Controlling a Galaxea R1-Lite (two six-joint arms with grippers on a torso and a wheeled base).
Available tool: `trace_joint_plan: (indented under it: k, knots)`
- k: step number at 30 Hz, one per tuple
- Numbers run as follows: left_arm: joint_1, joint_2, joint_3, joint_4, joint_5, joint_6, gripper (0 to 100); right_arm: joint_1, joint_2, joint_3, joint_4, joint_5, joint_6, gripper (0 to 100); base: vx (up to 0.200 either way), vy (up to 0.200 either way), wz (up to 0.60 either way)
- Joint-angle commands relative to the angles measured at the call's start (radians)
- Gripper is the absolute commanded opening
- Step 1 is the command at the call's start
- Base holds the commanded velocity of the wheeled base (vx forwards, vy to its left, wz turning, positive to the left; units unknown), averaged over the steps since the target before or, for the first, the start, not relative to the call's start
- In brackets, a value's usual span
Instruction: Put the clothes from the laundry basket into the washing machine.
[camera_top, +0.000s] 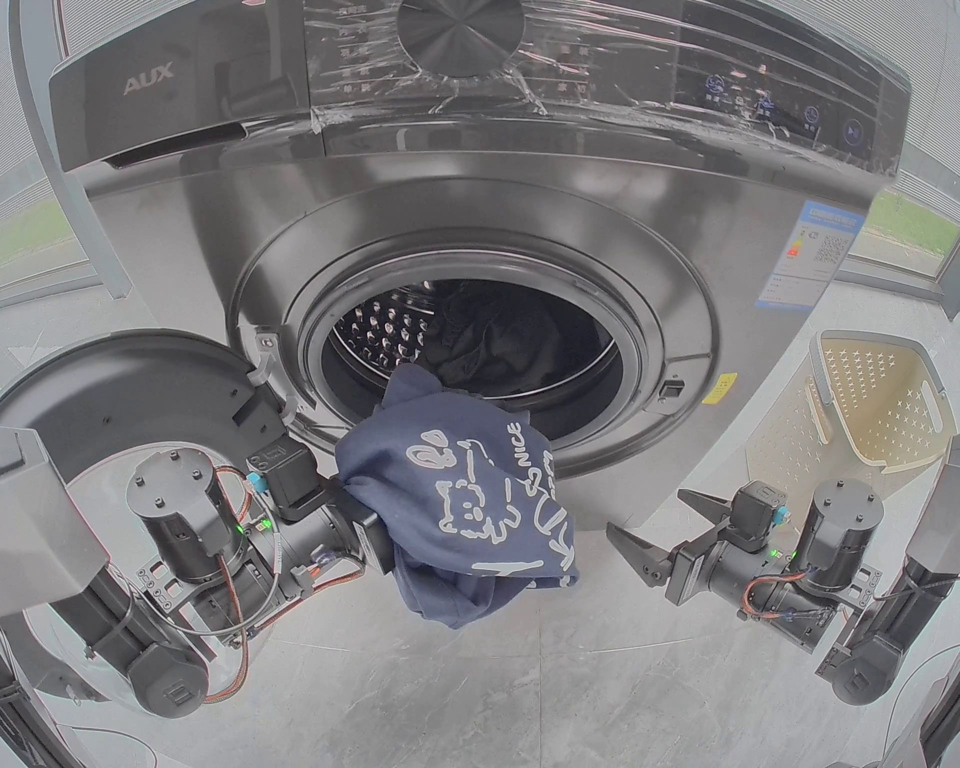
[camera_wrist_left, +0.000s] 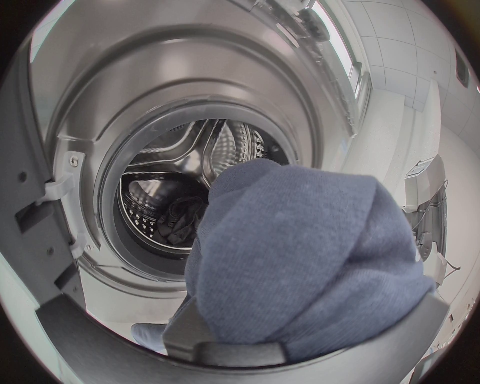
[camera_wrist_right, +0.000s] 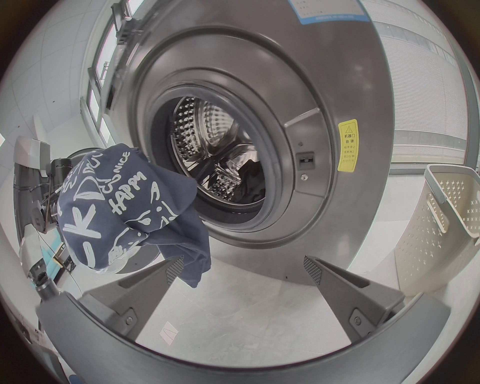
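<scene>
A navy garment (camera_top: 465, 500) with white print hangs bunched over my left gripper (camera_top: 365, 540), just before the lower rim of the washing machine's open drum (camera_top: 400, 330). Its top edge is in front of the opening. In the left wrist view the navy garment (camera_wrist_left: 300, 250) covers the fingers, apart from one dark finger (camera_wrist_left: 225, 347) beneath it. A dark garment (camera_top: 500, 340) lies inside the drum. My right gripper (camera_top: 648, 512) stands open and holds nothing, low and right of the opening, apart from the cloth. In its own view my right gripper (camera_wrist_right: 242, 262) points at the drum.
The round machine door (camera_top: 120, 400) is swung open at the left, behind my left arm. A beige perforated laundry basket (camera_top: 880, 400) stands on the floor right of the machine, beside my right arm. Grey tiled floor (camera_top: 600, 680) lies below both grippers.
</scene>
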Motion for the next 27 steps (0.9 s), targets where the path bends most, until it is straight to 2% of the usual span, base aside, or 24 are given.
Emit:
trace_joint_plan:
  k: [1, 16, 19, 27]
  knots:
    - [0.000, 0.011, 0.000, -0.001, 0.001, -0.001, 0, 0.016, 0.002, 0.013, -0.001, 0.002, 0.000, 100, 0.000, 0.000, 0.00]
    - [-0.014, 0.012, 0.008, -0.001, 0.004, -0.001, 0, 0.034, 0.002, 0.026, -0.001, 0.005, 0.000, 100, 0.000, 0.000, 0.00]
    - [-0.014, 0.012, 0.008, -0.001, 0.003, -0.001, 0, 0.036, 0.002, 0.026, -0.001, 0.005, 0.000, 100, 0.200, 0.000, 0.00]
    - [-0.063, 0.037, 0.021, -0.001, 0.009, -0.001, 0, 0.071, 0.002, 0.028, -0.001, 0.003, 0.001, 100, 0.000, 0.000, 0.00]
